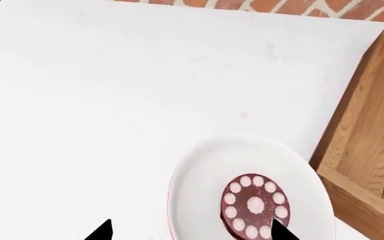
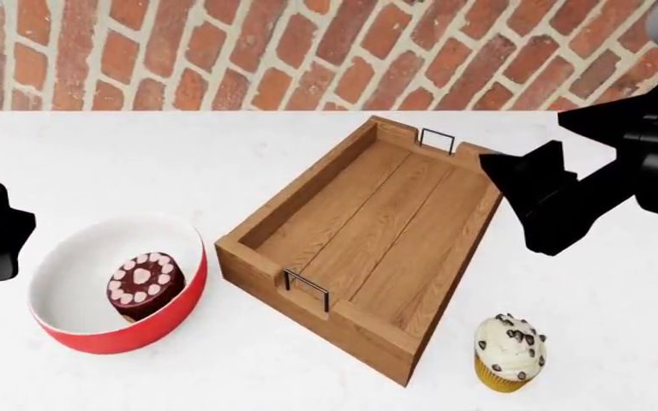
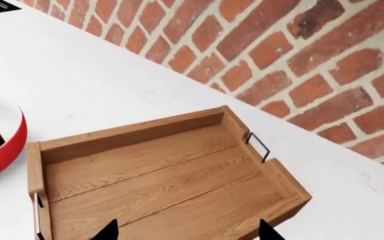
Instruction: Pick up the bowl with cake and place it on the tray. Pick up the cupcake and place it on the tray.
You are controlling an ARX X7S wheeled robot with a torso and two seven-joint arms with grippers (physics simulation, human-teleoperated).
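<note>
In the head view the tray (image 2: 375,235) is lying diagonally across the white table (image 2: 134,163), its long axis running from lower left to upper right, a wire handle (image 2: 306,289) at each short end. The bowl (image 2: 117,287) is sitting at lower left, just beside the tray, its opening facing straight up, with the cake (image 2: 144,281) inside. The cupcake (image 2: 510,351) is standing upright at lower right. The left gripper (image 1: 190,231) is hovering over the bowl, fingers spread wide; the right gripper (image 3: 186,231) is hanging over the tray, equally wide.
</note>
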